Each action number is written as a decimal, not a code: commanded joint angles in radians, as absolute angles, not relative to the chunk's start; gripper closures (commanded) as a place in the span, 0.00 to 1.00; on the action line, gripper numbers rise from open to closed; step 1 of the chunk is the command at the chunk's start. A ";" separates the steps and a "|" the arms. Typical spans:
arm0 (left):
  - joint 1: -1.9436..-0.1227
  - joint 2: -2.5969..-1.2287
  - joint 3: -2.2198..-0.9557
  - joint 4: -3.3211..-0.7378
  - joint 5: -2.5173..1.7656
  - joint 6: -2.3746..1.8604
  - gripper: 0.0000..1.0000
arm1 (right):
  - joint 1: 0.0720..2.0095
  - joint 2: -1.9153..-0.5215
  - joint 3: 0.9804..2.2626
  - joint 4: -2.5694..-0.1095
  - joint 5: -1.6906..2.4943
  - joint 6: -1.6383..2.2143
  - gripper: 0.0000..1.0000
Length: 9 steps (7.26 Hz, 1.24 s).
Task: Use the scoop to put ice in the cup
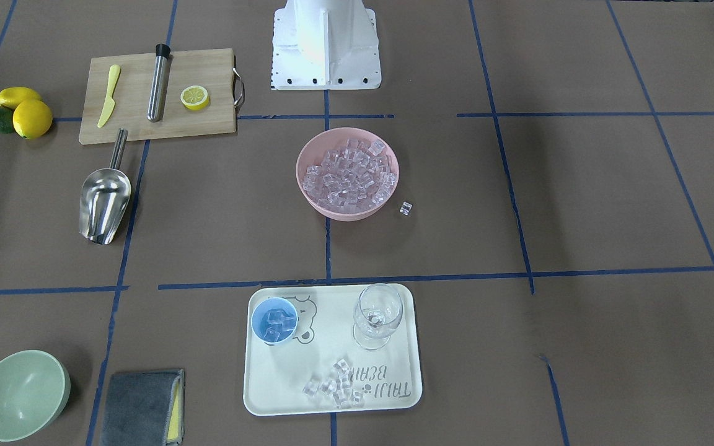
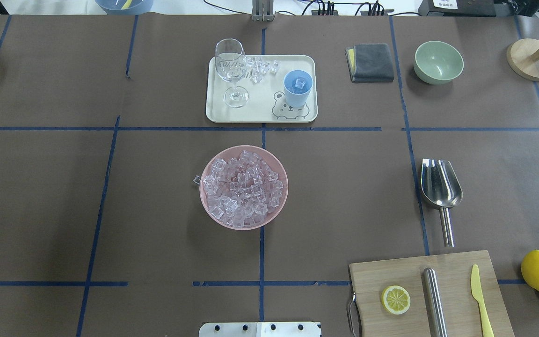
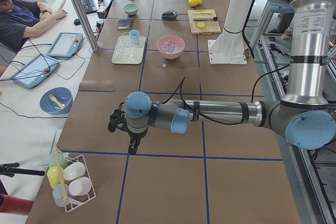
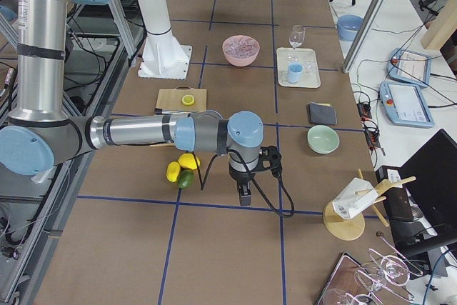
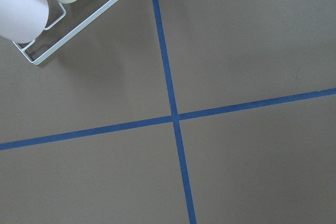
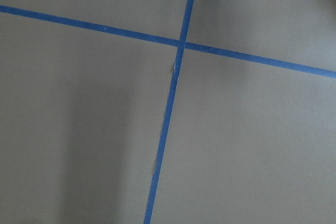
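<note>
Fingers of the left gripper (image 3: 132,148) hung over bare brown paper beside a blue tape crossing (image 3: 127,153). They held nothing, though whether they were parted or closed could not be told. The same went for the right gripper (image 4: 245,198), at the table's opposite end.

Well apart from both sets of fingers lay one scoop (image 1: 105,204) on the right gripper's side, untouched, with its handle end just beside the cutting board (image 1: 140,127). One cup (image 1: 274,319) stood on the single tray (image 1: 270,384) with a few cubes inside, and one stemmed glass (image 1: 377,316) stood next to it. Most of the ice (image 1: 348,173) filled one pink bowl (image 1: 313,204) between the two grippers. One stray cube (image 1: 406,208) lay by the bowl, and a small cluster (image 1: 335,385) lay on the tray. Open paper ringed the bowl.
</note>
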<state>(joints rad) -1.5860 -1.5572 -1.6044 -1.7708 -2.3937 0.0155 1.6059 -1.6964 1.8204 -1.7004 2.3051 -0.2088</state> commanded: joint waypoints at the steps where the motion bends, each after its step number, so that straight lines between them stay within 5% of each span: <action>1: -1.582 -1.557 -1.580 -1.776 -2.395 0.014 0.00 | 1.606 -1.695 1.825 -1.700 2.309 -0.207 0.00; 9: -1.580 -1.563 -1.595 -1.775 -2.391 0.015 0.00 | 1.603 -1.703 1.799 -1.674 2.310 -0.207 0.00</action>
<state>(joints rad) -1.5800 -1.5630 -1.5952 -1.7750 -2.3917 0.0149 1.6036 -1.7023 1.8047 -1.6734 2.3101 -0.2059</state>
